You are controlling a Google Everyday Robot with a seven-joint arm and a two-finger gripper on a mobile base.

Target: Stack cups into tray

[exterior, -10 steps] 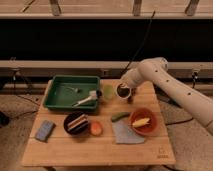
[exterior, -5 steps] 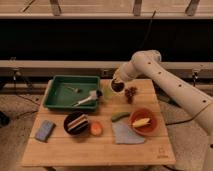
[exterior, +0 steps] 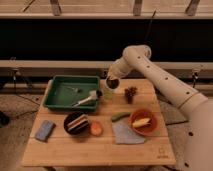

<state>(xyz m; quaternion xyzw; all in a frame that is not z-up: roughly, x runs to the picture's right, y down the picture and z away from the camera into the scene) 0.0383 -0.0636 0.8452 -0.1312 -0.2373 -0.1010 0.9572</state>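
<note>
Basically, the gripper sat just past the right end of the tray, above the table, closed on the cream-white cup. The cup hung off the fingertips with its dark inside partly showing, clear of the wood. The jaws looked nearly closed, clamped on the rim or upper wall; I couldn't tell exactly which. The pale green cup stood directly below and slightly left, touching or nearly touching the tray's right wall, outside the tray. My read: both cups were light, stiff and small, probably plastic or ceramic, so smooth and prone to slipping or twisting in a pinch grip. The best hold is across the rim, one finger inside and one outside, keeping the cup upright so it nests cleanly. The tray held a brush near its right side, so drop room there looked tight. Neither cup was in the tray yet.
</note>
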